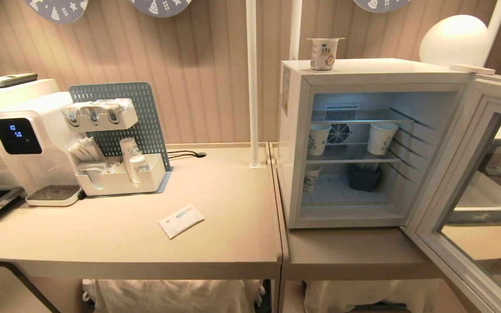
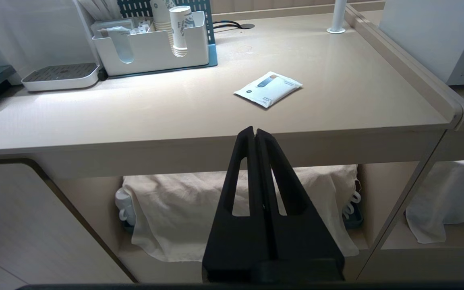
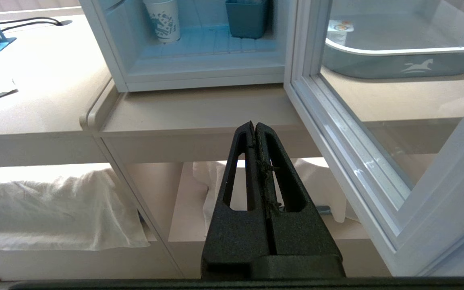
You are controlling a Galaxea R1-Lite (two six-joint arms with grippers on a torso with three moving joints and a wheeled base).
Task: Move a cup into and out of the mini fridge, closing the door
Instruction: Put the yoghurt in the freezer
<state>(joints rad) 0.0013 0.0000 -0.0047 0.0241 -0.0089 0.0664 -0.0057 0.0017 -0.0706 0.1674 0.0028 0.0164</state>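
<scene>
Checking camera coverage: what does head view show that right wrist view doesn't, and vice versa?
Head only: the cup on top of the mini fridge, two paper cups on the middle shelf, the water dispenser. Right wrist only: the shut right gripper below the table edge. Both: the open door, the lower paper cup, the blue bin, the tray, the cloth under the tables.

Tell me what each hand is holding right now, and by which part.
Nothing is held. The left hand and right hand are both shut on nothing, low before the tables. The cup stands untouched on top of the fridge.
</scene>
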